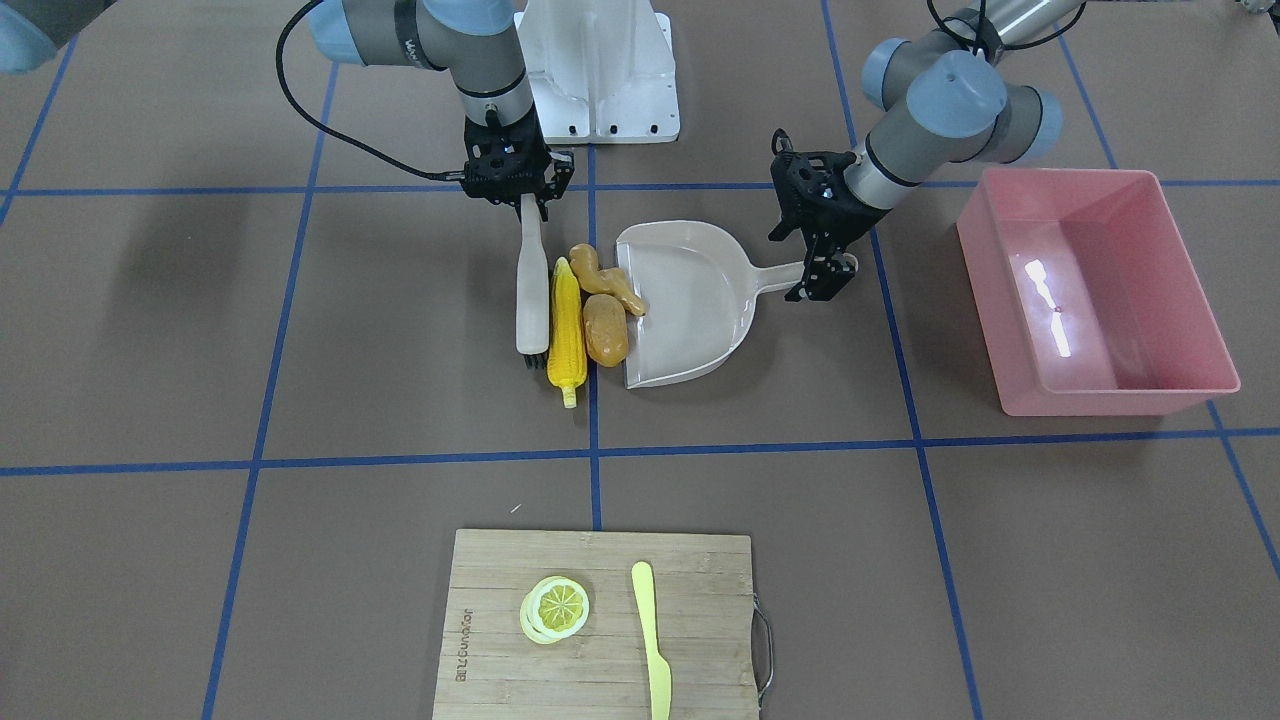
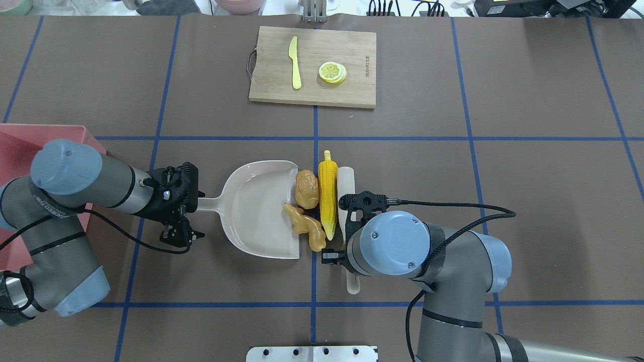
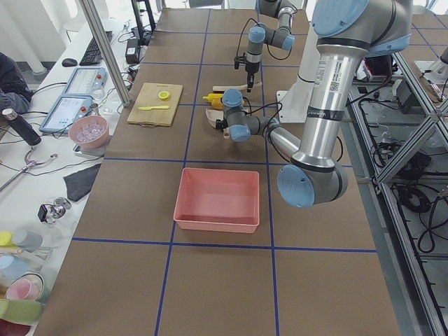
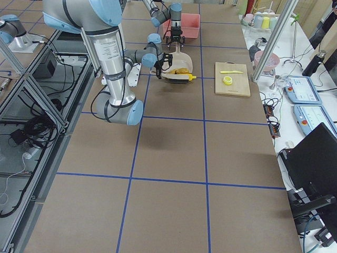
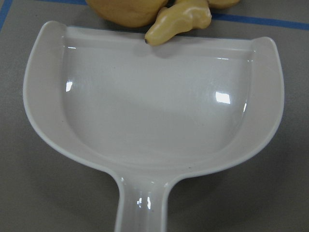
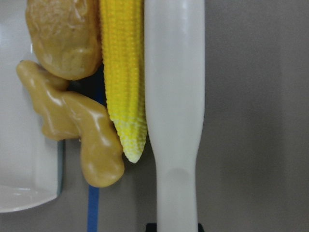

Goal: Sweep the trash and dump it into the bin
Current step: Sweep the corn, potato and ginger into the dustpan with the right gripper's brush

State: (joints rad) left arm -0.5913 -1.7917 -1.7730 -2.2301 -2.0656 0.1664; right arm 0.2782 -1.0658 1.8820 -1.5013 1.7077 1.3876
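Note:
My right gripper [image 1: 517,190] is shut on the handle of a white brush [image 1: 531,285] that lies along the yellow corn cob [image 1: 565,335]. The corn presses against the brown potato [image 1: 605,332] and the tan ginger root [image 1: 603,278], which sit at the open edge of the beige dustpan [image 1: 700,300]. One end of the ginger [image 5: 181,21] reaches over the pan's lip [image 5: 154,41]. My left gripper [image 1: 825,268] is open over the dustpan's handle. The pink bin [image 1: 1175,270] stands apart on my left, with nothing in it.
A wooden cutting board [image 1: 600,570] with a lemon slice [image 1: 555,608] and a pale yellow knife [image 1: 652,640] lies at the far side of the table. Blue tape lines cross the brown table top. The robot's white base [image 1: 600,70] is behind the brush.

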